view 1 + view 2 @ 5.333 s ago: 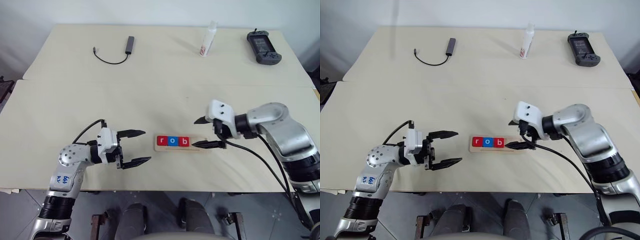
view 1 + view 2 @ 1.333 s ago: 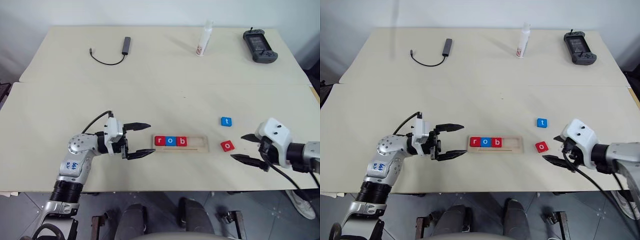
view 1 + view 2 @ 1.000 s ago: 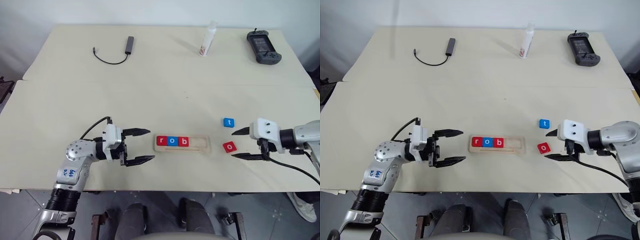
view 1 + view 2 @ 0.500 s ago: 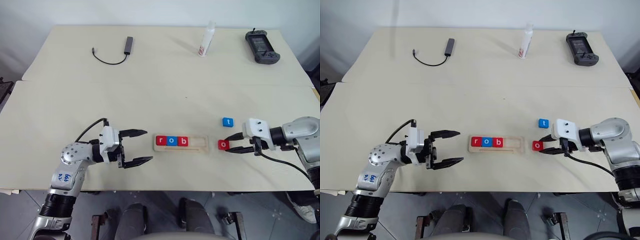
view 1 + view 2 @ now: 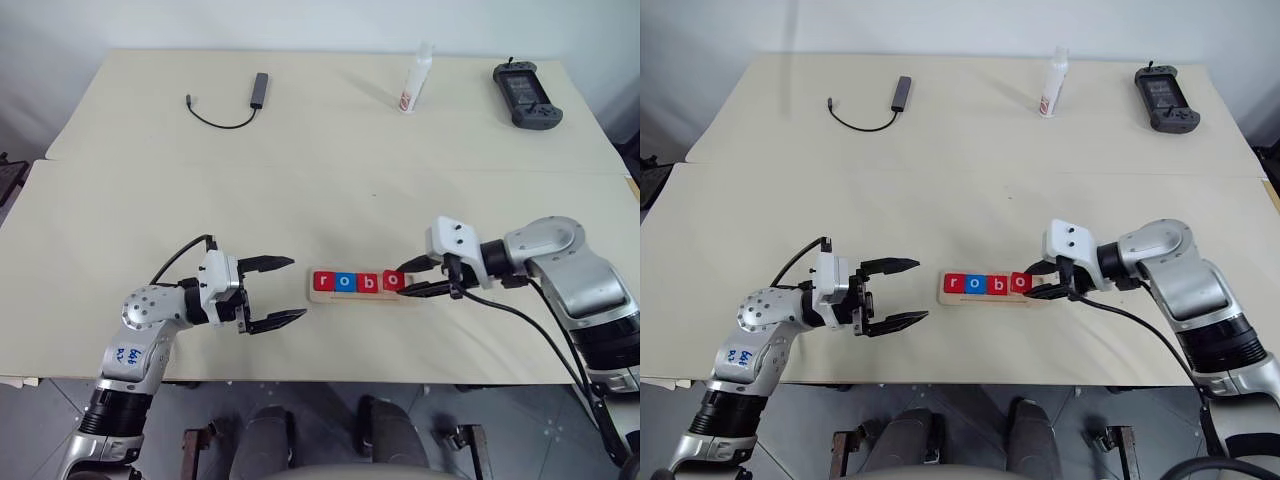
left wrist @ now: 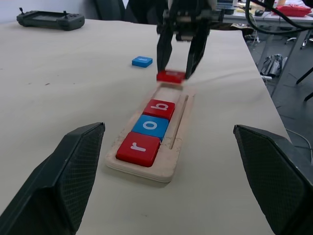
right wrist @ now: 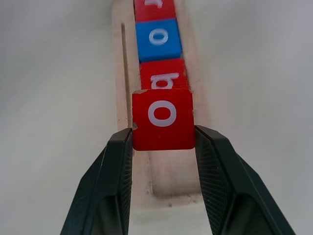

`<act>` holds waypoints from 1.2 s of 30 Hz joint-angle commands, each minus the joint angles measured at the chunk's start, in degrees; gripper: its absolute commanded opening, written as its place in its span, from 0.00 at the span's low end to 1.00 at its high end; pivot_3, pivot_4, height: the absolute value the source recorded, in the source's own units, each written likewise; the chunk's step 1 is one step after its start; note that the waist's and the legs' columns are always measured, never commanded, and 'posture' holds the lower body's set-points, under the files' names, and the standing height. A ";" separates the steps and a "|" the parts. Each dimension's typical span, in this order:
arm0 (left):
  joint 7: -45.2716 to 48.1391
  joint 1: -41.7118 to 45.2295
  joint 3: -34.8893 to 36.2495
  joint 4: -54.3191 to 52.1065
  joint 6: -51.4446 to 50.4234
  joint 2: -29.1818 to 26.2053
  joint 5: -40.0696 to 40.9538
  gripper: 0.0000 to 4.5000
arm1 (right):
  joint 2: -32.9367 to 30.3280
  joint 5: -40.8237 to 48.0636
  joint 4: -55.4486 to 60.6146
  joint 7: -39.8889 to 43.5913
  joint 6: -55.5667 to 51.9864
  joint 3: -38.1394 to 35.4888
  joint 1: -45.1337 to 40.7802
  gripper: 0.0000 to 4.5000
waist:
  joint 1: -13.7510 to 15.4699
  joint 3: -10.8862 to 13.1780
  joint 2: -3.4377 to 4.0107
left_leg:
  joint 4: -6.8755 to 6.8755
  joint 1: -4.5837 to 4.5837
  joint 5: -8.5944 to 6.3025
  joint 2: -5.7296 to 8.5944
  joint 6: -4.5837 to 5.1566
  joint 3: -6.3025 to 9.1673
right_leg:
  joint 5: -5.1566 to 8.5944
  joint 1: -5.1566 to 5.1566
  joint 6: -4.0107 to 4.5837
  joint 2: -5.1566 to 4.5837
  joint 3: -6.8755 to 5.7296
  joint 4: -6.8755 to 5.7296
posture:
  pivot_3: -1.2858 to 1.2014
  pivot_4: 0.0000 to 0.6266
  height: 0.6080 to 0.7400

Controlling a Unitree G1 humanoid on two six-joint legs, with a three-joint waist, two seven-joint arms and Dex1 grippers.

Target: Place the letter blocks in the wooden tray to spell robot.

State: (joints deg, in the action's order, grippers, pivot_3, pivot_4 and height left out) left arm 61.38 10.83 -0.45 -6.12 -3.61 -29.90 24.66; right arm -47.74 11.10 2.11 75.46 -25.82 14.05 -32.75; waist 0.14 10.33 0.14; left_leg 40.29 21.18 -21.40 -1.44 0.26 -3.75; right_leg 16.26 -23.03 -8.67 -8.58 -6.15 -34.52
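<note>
The wooden tray lies near the table's front edge with letter blocks r, o and b in its left part. My right gripper is shut on a red o block, held just over the tray's slot right beside the b. A blue block lies on the table past the tray's right end. My left gripper stands open and empty a short way left of the tray.
At the table's far side lie a USB hub with a cable, a white bottle and a black controller. The table's front edge runs close in front of the tray.
My right gripper shut on the red o block and carried it left from the table to the tray's free end. The left gripper stayed where it was.
</note>
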 commanded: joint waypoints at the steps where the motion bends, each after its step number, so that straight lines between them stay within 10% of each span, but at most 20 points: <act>1: -0.82 -0.59 0.84 -2.60 -0.07 0.01 0.99 1.00 | 0.74 -1.70 0.05 -1.47 1.89 0.41 -0.83 0.32 | -0.09 0.00 0.00 | 0.00 -0.01 0.00 0.00 0.00 0.00 | 0.00 0.00 0.00 0.01 -0.01 0.00 | 0.52 0.24 1.00; 5: -1.22 -0.80 0.76 -3.08 -0.22 -0.09 1.03 1.00 | 1.26 -2.50 -0.91 -2.06 2.26 0.64 -1.23 0.32 | -0.16 0.00 0.00 | 0.00 -0.02 0.00 -0.01 0.00 -0.01 | 0.00 0.00 0.00 0.01 -0.01 -0.01 | 0.52 0.24 1.00; 13: -1.68 -1.26 0.78 -3.63 -0.51 -0.11 1.14 1.00 | -0.93 0.60 2.20 -1.47 0.80 -2.84 -0.31 0.93 | -0.10 0.00 0.00 | 0.00 -0.02 0.00 -0.01 0.00 -0.01 | 0.00 0.00 0.00 0.01 -0.01 -0.01 | 0.52 0.24 1.00; 16: -1.69 -1.26 0.80 -3.56 -0.45 -0.09 1.14 1.00 | -2.62 1.79 3.04 -1.33 -0.74 -4.73 1.06 0.93 | 0.00 0.00 0.00 | 0.00 -0.01 0.00 -0.01 0.00 0.00 | 0.00 0.00 0.00 0.00 -0.01 -0.01 | 0.52 0.24 1.00; 29: -1.24 -0.20 0.42 -2.34 -0.06 0.31 0.86 1.00 | -0.55 -1.50 2.11 -6.39 -1.55 -1.90 3.52 0.01 | -0.18 0.00 0.00 | 0.00 -0.03 0.00 -0.01 0.00 -0.02 | 0.00 0.00 0.00 0.01 -0.01 -0.01 | 0.52 0.24 1.00; 36: -1.29 -0.02 0.59 -2.31 -0.15 0.26 0.79 1.00 | 2.06 -1.71 3.73 -7.34 -3.21 -0.05 2.07 0.01 | -0.15 0.00 0.00 | 0.00 -0.02 0.00 -0.01 0.00 -0.01 | 0.00 0.00 0.00 0.01 0.00 -0.01 | 0.52 0.24 1.00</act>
State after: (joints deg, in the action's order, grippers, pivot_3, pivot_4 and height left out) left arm 59.98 10.49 -0.45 -7.97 -4.29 -29.67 24.71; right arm -45.97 9.31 3.41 68.43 -28.69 14.36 -29.78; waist -0.02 10.33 0.14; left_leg 40.30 21.15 -21.39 -1.45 0.25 -3.77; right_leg 16.26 -23.03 -8.67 -8.57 -6.15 -34.53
